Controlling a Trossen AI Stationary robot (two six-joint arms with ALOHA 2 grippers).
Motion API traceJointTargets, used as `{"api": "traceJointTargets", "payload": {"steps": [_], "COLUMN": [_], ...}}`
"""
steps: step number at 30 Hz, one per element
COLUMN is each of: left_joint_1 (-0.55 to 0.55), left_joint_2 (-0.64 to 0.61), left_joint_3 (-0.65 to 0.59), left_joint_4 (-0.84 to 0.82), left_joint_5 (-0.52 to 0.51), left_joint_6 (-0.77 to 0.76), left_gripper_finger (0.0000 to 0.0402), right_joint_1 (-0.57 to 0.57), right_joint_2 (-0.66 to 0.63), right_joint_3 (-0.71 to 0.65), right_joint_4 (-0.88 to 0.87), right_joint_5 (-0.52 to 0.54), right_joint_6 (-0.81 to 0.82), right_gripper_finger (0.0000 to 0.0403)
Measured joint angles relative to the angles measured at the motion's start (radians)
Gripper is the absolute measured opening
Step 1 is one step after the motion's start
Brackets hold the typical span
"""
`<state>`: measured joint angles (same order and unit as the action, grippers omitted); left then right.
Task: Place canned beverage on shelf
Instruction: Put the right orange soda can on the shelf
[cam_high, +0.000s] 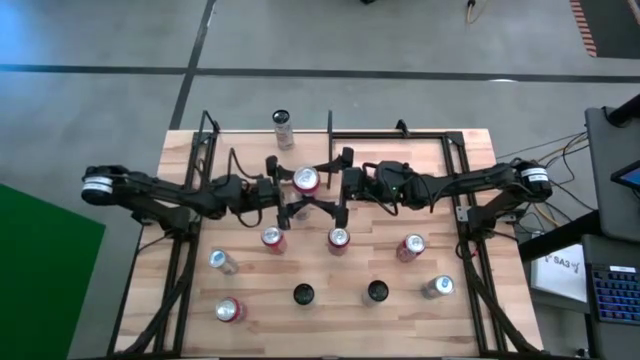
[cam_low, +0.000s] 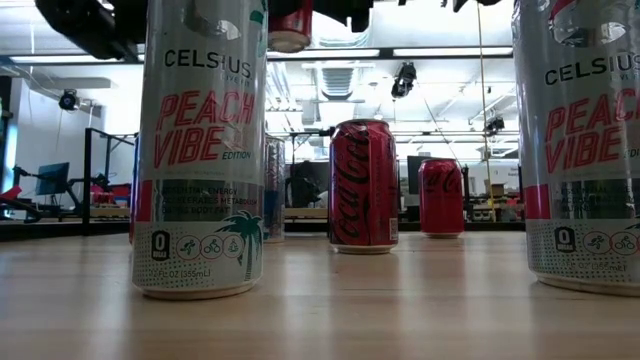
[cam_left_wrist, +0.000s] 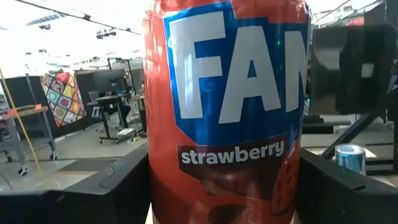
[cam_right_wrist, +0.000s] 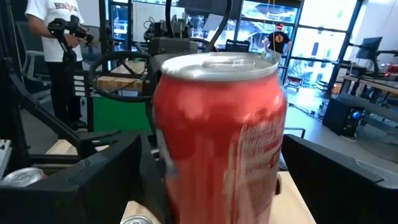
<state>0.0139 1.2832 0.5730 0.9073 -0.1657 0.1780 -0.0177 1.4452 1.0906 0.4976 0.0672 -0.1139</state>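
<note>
A red strawberry Fanta can (cam_high: 306, 180) hangs above the bench (cam_high: 440, 240) near its centre, toward twelve o'clock. The left gripper (cam_high: 283, 192) has it, fingers (cam_left_wrist: 127, 186) wide and pressed on its sides. The right gripper (cam_high: 335, 190) flanks the can at three o'clock, fingers (cam_right_wrist: 99, 180) spread, apparently not touching. Other cans (cam_high: 338, 240) stand toward six o'clock.
</note>
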Motion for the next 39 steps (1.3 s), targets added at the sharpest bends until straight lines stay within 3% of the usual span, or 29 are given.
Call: {"api": "traceJointTargets", "payload": {"steps": [5,12,31,39], "left_joint_1": [0.000,0.000,0.000,0.000], "left_joint_2": [0.045,0.068,0.048,-0.041], "left_joint_3": [0.033,0.057,0.056,0.055], "left_joint_4": [-0.006,-0.005,-0.012,-0.137], "left_joint_5": [0.000,0.000,0.001,0.000], "left_joint_6": [-0.003,-0.005,-0.034,-0.013], "left_gripper_finger": [0.0284,0.0308,0.0356,0.0357], "right_joint_1": [-0.001,-0.002,-0.002,-0.002], "right_joint_2": [0.001,0.011,0.003,-0.036], "right_joint_3": [0.000,0.002,0.000,0.000], "right_joint_4": [0.005,0.002,-0.028,-0.103], "right_joint_5": [0.001,0.004,0.004,0.040], "right_joint_6": [-0.001,0.005,0.008,-0.018], "right_gripper_finger": [0.0367,0.0278,0.0278,0.0278]}}
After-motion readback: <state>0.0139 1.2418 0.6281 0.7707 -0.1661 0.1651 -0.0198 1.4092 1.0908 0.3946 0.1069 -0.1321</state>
